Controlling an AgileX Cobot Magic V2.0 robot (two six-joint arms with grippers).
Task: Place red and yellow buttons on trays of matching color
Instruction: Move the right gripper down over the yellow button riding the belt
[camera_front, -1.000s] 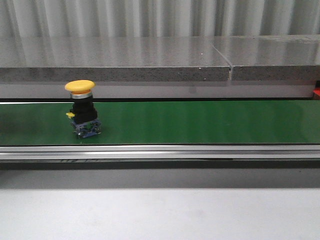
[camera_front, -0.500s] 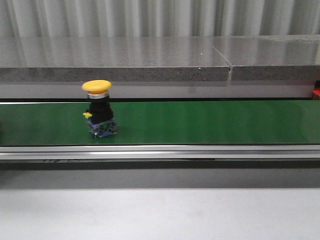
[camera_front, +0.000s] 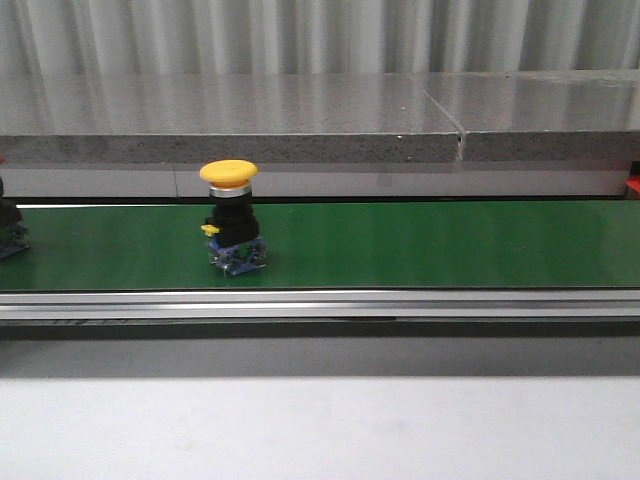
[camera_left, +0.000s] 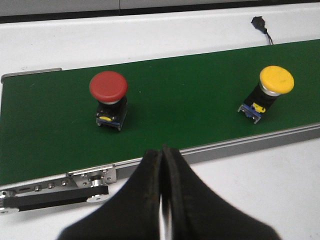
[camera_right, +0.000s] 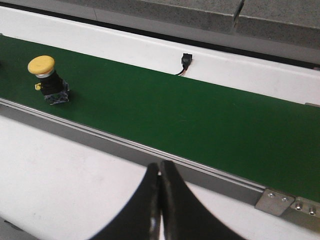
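1. A long green conveyor belt (camera_front: 420, 245) runs across the front view from edge to edge, bounded on the near side by a silver metal rail (camera_front: 320, 303).
2. Behind the belt stands a grey speckled stone ledge (camera_front: 230, 125), with a seam in it right of centre.
3. In front of the rail lies the pale white bench (camera_front: 320, 430).
4. The left hand (camera_left: 162, 165) shows only in the left wrist view, its two black fingers pressed together with nothing between them, poised over the bench on the near side of the rail.
5. The right hand (camera_right: 160, 177) shows only in the right wrist view, likewise pressed together and holding nothing, also on the near side of the rail.
6. A yellow mushroom-head push button on a black body with a blue base (camera_front: 230, 215) stands upright on the belt, left of centre in the front view, well apart from both hands.
7. A red mushroom-head push button on a black body (camera_left: 108, 99) stands upright on the belt near its end; in the front view only a sliver of it shows at the left edge.
8. A small black connector with a thin wire (camera_right: 185, 61) sits on the white strip beyond the belt's far side.
9. A small red-orange object (camera_front: 633, 185) peeks in at the right edge of the front view; I cannot tell what it is.
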